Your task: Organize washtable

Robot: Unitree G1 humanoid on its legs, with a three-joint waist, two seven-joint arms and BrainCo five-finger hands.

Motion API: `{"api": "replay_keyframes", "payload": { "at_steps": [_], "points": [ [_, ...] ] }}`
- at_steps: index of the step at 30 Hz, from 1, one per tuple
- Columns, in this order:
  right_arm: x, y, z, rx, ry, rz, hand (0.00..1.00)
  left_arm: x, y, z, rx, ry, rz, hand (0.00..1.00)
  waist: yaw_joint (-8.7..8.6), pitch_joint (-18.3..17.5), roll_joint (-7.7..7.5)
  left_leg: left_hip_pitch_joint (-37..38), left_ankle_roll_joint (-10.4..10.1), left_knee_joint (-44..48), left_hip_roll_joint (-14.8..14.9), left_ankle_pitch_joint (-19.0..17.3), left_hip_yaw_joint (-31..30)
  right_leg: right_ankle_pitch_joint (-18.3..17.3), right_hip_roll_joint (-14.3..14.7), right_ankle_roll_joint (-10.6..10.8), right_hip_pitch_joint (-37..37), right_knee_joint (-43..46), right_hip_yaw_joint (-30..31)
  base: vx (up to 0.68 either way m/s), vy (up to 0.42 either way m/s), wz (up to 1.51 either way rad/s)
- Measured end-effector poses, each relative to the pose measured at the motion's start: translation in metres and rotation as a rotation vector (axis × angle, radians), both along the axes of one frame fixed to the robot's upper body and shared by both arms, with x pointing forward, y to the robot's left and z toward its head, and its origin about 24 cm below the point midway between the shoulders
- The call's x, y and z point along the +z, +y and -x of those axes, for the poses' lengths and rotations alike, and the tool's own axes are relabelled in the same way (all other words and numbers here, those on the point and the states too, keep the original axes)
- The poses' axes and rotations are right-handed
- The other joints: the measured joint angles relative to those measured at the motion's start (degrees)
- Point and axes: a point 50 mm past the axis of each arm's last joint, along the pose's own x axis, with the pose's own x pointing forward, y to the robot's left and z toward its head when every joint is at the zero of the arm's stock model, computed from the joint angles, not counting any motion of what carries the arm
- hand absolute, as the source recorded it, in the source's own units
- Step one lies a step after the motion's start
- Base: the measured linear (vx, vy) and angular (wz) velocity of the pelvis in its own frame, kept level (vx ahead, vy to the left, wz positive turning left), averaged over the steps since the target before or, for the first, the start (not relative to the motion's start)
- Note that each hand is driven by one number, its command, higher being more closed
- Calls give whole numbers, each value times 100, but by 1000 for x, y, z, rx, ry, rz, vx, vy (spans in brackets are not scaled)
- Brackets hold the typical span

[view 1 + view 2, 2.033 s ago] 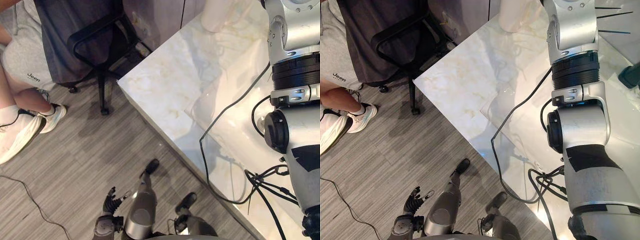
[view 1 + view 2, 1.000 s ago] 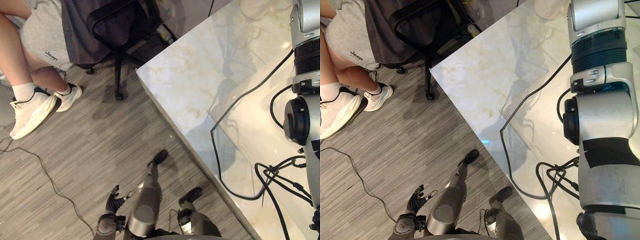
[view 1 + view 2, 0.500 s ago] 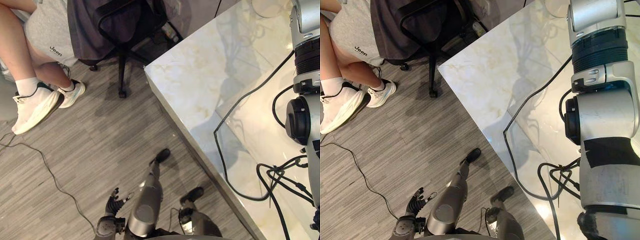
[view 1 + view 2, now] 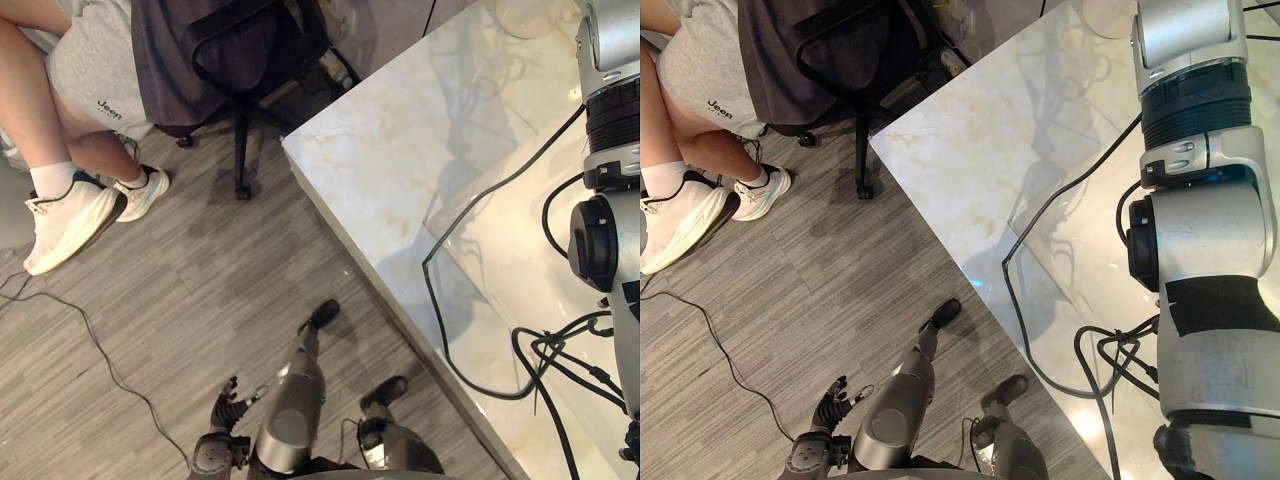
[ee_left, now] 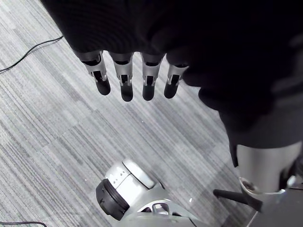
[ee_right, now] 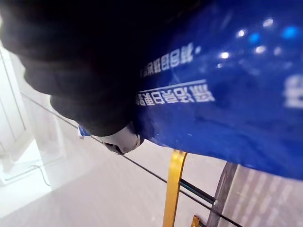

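the right hand (image 6: 71,56) is showing in its own wrist view as a dark ribbed bulk. a glossy blue pack (image 6: 227,94) with white print is lying tight against it, touching the cover. whether this hand is gripping the pack or only resting against it cannot be told. just past the hand, beyond the pack's edge, a thin gold strip (image 6: 173,189) is showing against a pale, bright surface crossed by a dark line. in the head views the right arm is reaching forward over the marble washtable (image 4: 390,150), whose glossy cream top is spreading out beneath that arm and away to its left. a pale round container (image 4: 525,15) is standing at the far end of the top, near the arm.

the left hand (image 5: 124,75) is hanging low at the robot's side, well apart from the washtable. its fingers (image 5: 148,85) are pointing straight out in a loose row and holding nothing. directly beneath it the grey wood-grain floor (image 5: 57,142) is stretching away. ahead of this hand and slightly to its right, a black office chair (image 4: 240,50) is standing near the washtable's corner, with a dark cloth (image 4: 165,50) draping over it. farther ahead and to the hand's left, a person's bare legs (image 4: 40,110) are angling down to white socks and white shoes (image 4: 65,225) resting on the floor.
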Motion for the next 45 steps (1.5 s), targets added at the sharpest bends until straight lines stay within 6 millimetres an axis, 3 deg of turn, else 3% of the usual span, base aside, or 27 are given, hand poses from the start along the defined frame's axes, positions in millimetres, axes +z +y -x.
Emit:
{"api": "replay_keyframes", "payload": {
  "at_steps": [11,20,29,45],
  "points": [
    [-2,-1,7,18,-57,-45,100,-1,0,1,0,7,-1,0,-17,-1,-2,18,0,-1,-15,1,-29,0,2,1,50,1,-41,0,3,1],
    [3,3,17,-47,-114,-20,100,-1,1,2,1,15,-4,0,-144,-4,-6,0,30,-11,-47,23,-106,-1,0,3,76,1,-135,1,11,4],
    [6,-8,20,-149,-110,-5,100,-1,1,0,-24,15,-20,0,-145,-9,-13,-36,31,-17,-58,24,-162,3,7,10,70,1,-193,-5,16,3],
    [19,-9,23,-294,-90,85,100,0,-2,-9,-93,15,-28,0,-146,-23,-11,-171,32,-18,-56,24,-144,8,8,21,-68,0,-187,0,1,0]
  ]
}}
